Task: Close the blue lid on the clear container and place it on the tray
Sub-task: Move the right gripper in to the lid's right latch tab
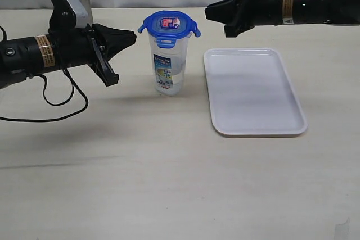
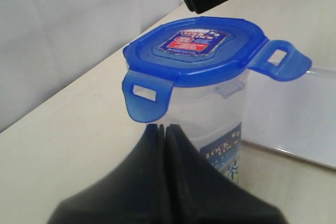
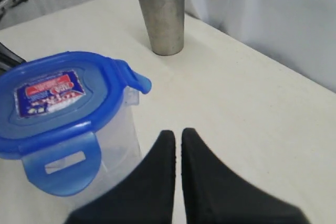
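On the table (image 1: 169,184), tipping was judged the main risk — the tall container (image 1: 169,71), lid (image 1: 169,25) seated but flaps (image 2: 144,98) splayed unlatched, could be toppled by an off-centre push. Left gripper (image 1: 132,37), pressed together, was placed just beside the lid, apart; right gripper (image 1: 209,12), likewise pressed together, beside its right side. Tray (image 1: 253,91) was noted just right of the container.
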Action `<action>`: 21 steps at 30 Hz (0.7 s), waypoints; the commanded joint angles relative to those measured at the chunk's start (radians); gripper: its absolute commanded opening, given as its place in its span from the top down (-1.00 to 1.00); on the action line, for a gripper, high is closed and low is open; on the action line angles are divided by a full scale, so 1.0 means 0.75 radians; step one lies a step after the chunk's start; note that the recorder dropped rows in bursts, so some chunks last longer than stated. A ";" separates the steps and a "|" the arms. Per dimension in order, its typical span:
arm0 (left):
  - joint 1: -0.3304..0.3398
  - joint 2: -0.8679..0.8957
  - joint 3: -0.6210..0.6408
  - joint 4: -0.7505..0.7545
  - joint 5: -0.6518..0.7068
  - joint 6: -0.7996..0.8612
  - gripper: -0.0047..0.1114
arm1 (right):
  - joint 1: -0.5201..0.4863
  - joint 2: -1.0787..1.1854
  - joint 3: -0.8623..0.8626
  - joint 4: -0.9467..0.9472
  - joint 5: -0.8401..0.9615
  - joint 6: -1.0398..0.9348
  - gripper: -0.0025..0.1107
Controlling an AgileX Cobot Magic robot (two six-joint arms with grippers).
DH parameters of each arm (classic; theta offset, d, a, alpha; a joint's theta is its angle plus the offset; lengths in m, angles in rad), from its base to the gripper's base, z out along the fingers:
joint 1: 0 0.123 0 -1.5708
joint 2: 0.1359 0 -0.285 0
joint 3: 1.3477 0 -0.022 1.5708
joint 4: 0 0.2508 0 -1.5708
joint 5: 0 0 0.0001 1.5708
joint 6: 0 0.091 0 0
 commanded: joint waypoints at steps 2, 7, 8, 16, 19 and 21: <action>-0.001 0.001 0.007 -0.011 0.001 0.000 0.92 | 0.050 0.011 -0.007 0.011 0.082 -0.067 0.88; -0.001 0.001 0.007 -0.011 0.004 0.000 0.92 | 0.050 0.011 -0.007 0.014 0.052 -0.067 0.88; -0.001 0.001 0.007 -0.011 0.004 0.000 0.92 | 0.050 0.013 -0.007 0.014 0.046 -0.067 0.88; -0.001 0.001 0.007 -0.011 0.004 0.000 0.92 | 0.050 0.018 -0.007 -0.071 -0.024 -0.067 0.88; -0.001 0.001 0.007 -0.014 0.004 0.000 0.92 | 0.050 0.018 -0.007 -0.082 -0.024 -0.054 0.88; -0.001 0.001 0.007 -0.014 0.004 0.000 0.92 | 0.050 0.018 -0.007 -0.103 -0.026 -0.049 0.88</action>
